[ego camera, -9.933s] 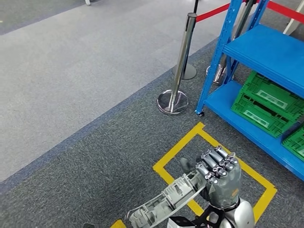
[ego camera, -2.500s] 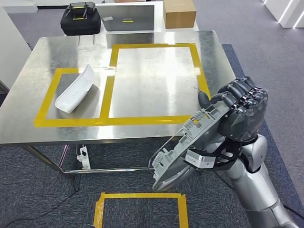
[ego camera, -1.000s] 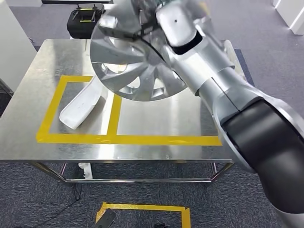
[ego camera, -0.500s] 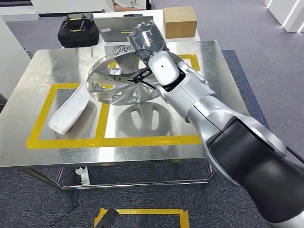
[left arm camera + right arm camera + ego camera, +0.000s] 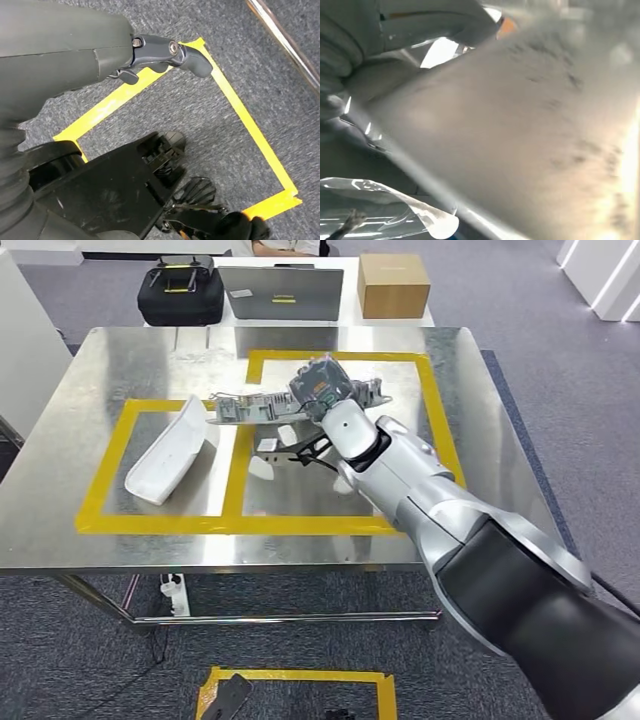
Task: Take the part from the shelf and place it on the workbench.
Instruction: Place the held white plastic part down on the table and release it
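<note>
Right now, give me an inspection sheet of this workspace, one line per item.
Surface: steel workbench marked with two yellow tape boxes.
Job's things: silver wheel cover, seen edge-on, tilted low over the larger tape box, its left end over the tape line between the boxes.
Clutter: white curved part lying in the smaller box.
Hands: right hand grips the wheel cover; left hand hangs over the carpet, holding nothing.
Cables: one on the floor under the bench.
Surroundings: black case, laptop and cardboard box on a table behind; yellow floor tape.
</note>
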{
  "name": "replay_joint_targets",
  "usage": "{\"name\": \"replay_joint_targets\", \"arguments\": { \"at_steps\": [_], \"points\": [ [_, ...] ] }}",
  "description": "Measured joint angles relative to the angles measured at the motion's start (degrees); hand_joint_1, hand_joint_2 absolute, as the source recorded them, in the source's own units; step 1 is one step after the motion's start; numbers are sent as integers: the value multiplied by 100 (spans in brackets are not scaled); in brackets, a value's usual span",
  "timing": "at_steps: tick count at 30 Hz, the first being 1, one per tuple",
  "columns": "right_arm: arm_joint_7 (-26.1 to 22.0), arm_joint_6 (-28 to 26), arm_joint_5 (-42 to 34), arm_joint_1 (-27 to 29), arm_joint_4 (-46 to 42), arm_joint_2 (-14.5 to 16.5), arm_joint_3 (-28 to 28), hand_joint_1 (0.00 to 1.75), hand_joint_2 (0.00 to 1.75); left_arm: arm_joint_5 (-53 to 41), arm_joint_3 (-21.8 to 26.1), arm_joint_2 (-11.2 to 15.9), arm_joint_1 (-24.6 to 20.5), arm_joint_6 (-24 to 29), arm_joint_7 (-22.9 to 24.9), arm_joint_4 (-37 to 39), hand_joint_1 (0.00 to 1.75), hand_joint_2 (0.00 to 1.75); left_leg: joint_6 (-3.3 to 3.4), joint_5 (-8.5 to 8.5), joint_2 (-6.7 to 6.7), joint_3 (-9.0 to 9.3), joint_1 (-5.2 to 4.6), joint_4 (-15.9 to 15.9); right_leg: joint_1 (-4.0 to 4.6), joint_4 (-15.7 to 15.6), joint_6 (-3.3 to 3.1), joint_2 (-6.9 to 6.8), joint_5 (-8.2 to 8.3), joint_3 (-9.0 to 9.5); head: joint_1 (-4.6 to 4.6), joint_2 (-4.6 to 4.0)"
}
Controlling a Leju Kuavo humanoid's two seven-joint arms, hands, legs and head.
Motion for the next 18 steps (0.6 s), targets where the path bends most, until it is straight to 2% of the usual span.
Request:
{"name": "replay_joint_targets", "arguments": {
  "at_steps": [1,3,4,5,7,9,11,13,14,15,16,18],
  "points": [
    [-5,57,-2,42,8,0,3,0,0,-3,0,-1,4,-1,9,0,0,87,-4,-3,-5,1,0,7,0,-235,-9,-2,154,124,-1,0],
    [-13,174,-3,73,18,0,5,0,0,-3,0,-2,3,5,28,0,0,0,-35,-29,-14,-7,-12,38,9,-1049,-46,-8,519,549,0,0],
    [-19,223,-4,77,21,1,5,0,0,-3,0,-2,2,11,36,0,0,0,-60,-41,-17,-21,-21,59,16,-1373,-76,-8,627,715,-4,1],
    [-33,256,-5,86,23,4,5,0,0,-4,0,-3,1,19,40,0,0,0,-85,-48,-18,-37,-29,75,26,-1554,-102,-7,668,811,-8,1],
    [-76,294,-5,116,28,6,5,0,0,-8,0,-5,3,30,44,0,0,0,-132,-44,-19,-59,-32,81,34,-1604,-160,1,662,826,-8,1],
    [-151,325,0,133,32,21,5,0,0,-8,0,-3,6,42,44,0,0,0,-189,-112,-19,-90,-25,146,11,-1628,-219,1,676,837,-10,1],
    [-288,409,6,137,33,74,5,0,0,-8,0,5,2,62,44,0,0,0,-256,-363,-18,-281,-8,577,-16,-1649,-272,3,681,856,-31,1],
    [-431,555,10,175,34,158,6,0,0,-8,0,15,5,75,46,0,0,0,-305,-672,-17,-648,13,1334,-18,-1646,-299,9,665,862,-43,1],
    [-477,637,10,210,34,203,7,0,0,-8,0,20,11,78,50,0,0,0,-319,-732,-17,-797,21,1605,-18,-1643,-303,12,657,866,-42,1],
    [-508,709,11,244,34,247,9,0,0,-8,0,25,17,79,54,0,0,0,-324,-692,-16,-868,26,1698,-18,-1638,-305,15,648,871,-43,0],
    [-526,786,15,270,33,292,12,0,0,-8,0,31,21,81,57,0,0,0,-319,-535,-16,-828,30,1550,-18,-1633,-300,18,636,880,-43,0],
    [-546,932,25,286,33,367,17,0,0,-8,0,44,21,85,58,0,0,0,-289,-105,-17,-517,30,809,-13,-1620,-276,19,602,905,-41,1]
  ]
}}
